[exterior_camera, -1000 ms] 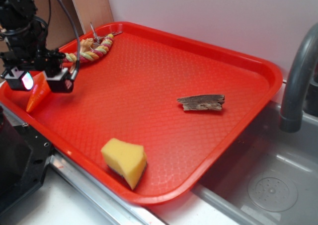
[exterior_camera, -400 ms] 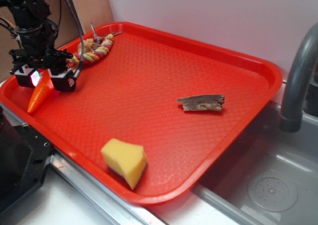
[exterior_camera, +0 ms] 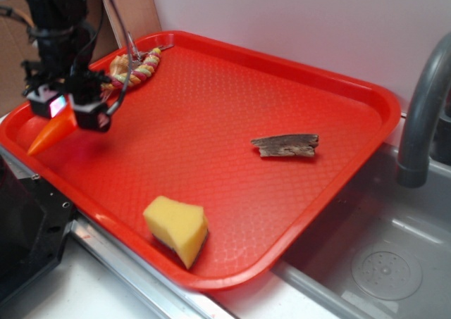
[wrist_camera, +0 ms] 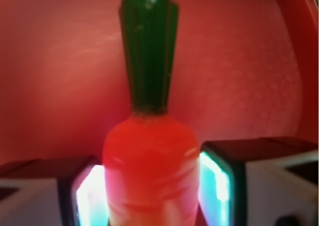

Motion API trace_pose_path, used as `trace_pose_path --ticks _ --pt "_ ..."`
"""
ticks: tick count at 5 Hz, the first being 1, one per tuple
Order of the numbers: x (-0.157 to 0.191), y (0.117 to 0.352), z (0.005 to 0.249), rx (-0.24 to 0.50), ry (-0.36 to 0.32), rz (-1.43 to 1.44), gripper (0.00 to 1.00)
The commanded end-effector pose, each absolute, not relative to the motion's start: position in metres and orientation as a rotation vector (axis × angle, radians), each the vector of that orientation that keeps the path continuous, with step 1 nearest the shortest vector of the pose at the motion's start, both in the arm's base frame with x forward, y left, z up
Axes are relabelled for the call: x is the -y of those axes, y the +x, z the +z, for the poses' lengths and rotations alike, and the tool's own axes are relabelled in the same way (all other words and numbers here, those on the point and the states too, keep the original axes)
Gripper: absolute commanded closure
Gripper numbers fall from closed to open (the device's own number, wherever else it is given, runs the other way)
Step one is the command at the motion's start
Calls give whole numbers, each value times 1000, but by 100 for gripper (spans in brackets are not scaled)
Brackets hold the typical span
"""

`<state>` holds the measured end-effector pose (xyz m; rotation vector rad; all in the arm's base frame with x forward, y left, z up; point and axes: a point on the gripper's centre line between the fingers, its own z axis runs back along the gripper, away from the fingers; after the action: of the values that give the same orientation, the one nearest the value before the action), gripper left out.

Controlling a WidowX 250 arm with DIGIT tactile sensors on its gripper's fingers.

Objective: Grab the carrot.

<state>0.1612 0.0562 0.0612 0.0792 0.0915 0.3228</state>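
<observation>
The carrot [exterior_camera: 48, 133] is a glossy orange cone held in my gripper [exterior_camera: 69, 108] at the left of the red tray [exterior_camera: 232, 122]. It is still low in the tray, its tip pointing down and left. In the wrist view the carrot [wrist_camera: 149, 171] fills the gap between both lit fingers [wrist_camera: 218, 183], with its dark green stem cap [wrist_camera: 148, 56] pointing away. The jaws are shut on its thick end.
A multicoloured braided rope [exterior_camera: 134, 69] lies at the tray's back left corner. A yellow sponge [exterior_camera: 177, 227] sits near the front edge and a brown bark piece [exterior_camera: 286, 146] at the right middle. A sink [exterior_camera: 380, 255] with a grey faucet [exterior_camera: 423, 115] lies to the right.
The gripper has closed with the carrot in it. The carrot is still low in the tray, tip down to the left.
</observation>
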Motion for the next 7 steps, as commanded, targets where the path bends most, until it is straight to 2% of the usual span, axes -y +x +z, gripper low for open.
trace_pose_path --ticks 1,2,3,4,5,6,7 --pt "-6 184 105 -15 86 129 100" --pt "9 189 119 -9 97 63 100" --pt "12 192 138 27 90 56 100" --pt "10 197 143 37 80 65 100" --pt "11 194 143 96 136 82 100" --pt "11 188 146 150 139 86 100" --pt "7 189 144 140 117 112 100"
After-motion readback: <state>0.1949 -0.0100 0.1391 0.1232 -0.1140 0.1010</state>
